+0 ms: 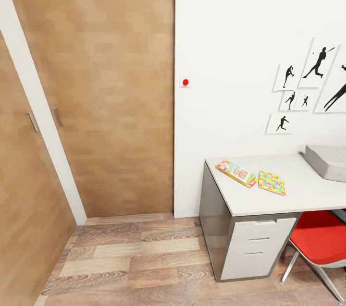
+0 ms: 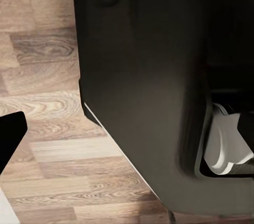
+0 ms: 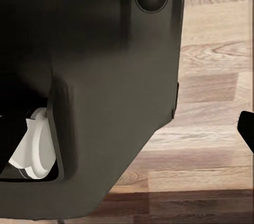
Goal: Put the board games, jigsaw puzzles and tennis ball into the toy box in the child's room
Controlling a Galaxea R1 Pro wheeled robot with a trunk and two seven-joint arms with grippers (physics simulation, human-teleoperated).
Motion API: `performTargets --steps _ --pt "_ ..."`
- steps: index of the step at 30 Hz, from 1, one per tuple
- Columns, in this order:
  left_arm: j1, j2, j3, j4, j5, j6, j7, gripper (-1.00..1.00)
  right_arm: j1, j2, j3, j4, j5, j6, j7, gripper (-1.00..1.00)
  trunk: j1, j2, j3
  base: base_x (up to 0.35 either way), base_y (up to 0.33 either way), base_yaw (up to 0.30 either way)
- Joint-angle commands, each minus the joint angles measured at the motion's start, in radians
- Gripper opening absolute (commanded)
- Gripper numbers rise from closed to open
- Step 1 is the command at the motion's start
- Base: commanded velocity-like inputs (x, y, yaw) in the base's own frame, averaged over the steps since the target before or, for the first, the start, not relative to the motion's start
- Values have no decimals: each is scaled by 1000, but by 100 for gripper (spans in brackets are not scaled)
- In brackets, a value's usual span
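Robot approaching the surface [image 1: 307,190], where a game [image 1: 236,172], puzzle [image 1: 272,183] and toy box [image 1: 327,161] await; pincer states cannot be told.

— Carrying the things? A long pale grey-white table [image 1: 307,190] against the white wall, with a white three-drawer unit [image 1: 257,247] beneath, standing on the wood-plank floor [image 1: 144,258].

— Lying on top? Near the left end, a board game [image 1: 236,173] with a pastel printed cover; just beside it, apart, a thin jigsaw puzzle [image 1: 272,183]. Farther right, at the edge of view, the pale grey toy box [image 1: 328,162].
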Motion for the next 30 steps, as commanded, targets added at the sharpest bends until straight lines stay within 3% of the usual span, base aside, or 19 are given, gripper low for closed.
performTargets --steps 1,9,19,30 --pt "0 0 -1 0 0 -1 0 100 0 0 0 0 1 -3 0 100 -4 6 2 0 0 -47" --pt "0 0 -1 0 0 -2 0 100 0 -2 -2 0 1 -43 0 100 -34 62 27 0 0 -15" --pt "0 0 -2 -1 0 -2 0 100 0 0 -3 0 0 -179 0 100 -73 132 59 0 0 -1" --pt "0 0 -1 -1 -1 -2 0 100 0 11 -2 0 1 -197 0 100 -115 209 93 0 0 -2"
